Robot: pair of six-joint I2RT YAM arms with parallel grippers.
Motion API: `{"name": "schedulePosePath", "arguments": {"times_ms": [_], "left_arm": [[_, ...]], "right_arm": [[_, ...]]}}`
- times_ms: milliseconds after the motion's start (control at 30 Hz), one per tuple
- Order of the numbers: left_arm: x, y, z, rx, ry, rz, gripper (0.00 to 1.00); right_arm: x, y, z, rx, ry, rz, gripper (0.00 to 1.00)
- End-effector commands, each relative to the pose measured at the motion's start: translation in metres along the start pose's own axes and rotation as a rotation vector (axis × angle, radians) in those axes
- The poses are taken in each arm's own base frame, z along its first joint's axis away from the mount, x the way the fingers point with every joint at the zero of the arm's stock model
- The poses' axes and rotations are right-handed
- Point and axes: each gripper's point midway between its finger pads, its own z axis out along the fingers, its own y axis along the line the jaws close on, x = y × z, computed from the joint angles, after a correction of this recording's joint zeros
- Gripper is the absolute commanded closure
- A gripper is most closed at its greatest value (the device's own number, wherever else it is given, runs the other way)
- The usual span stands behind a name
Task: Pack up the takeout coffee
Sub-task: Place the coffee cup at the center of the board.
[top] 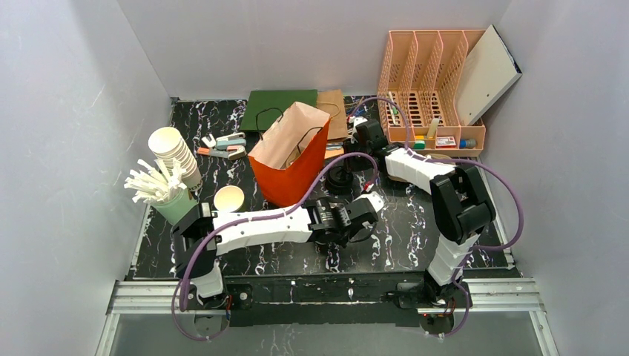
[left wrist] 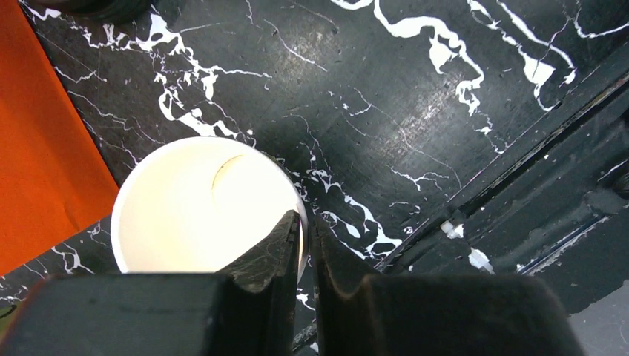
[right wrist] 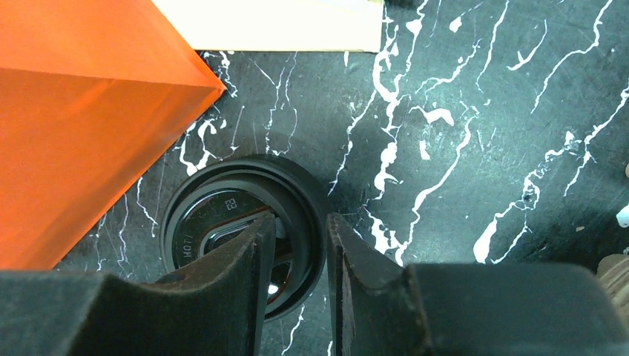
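Since the coffee (right wrist: 215,215) stands unpacked, lid rim pinched in the right pincer (right wrist: 300,222) with the bag (right wrist: 89,133) just left, bagging remains; the left pincer (left wrist: 306,222) pinches a lidless cup (left wrist: 185,200).

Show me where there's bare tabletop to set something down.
Bare marble lies front-right, between the cup in the left fingers and the right arm's base. Crowded: left cup stack, centre orange bag, takeout coffee.

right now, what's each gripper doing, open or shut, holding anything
left gripper: shut on the wall of the lidless cup, one finger inside.
right gripper: looks shut on the edge of the black lid.
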Motion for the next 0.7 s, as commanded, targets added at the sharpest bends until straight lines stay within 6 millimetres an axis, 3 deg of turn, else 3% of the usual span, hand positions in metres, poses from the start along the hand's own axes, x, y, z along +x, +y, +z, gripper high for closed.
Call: {"name": "schedulePosePath", "arguments": {"times_ms": [0,200,367,667], "left_arm": [[-0.019,0.007,-0.009,-0.002,-0.035,-0.014,0.90],[-0.028,0.013,-0.016,-0.009,-0.078,-0.031,0.89],[-0.024,0.012,-0.012,-0.005,-0.063,-0.025,0.87],[-0.034,0.011,-0.023,0.013,-0.091,-0.038,0.67]], "right_arm": [[-0.014,-0.001,0.000,-0.003,-0.015,-0.023,0.61],[-0.012,-0.001,0.006,-0.009,-0.002,-0.031,0.68],[-0.011,0.003,0.011,-0.030,0.014,-0.030,0.74],[-0.022,0.005,-0.006,-0.030,-0.014,-0.038,0.77]]}}
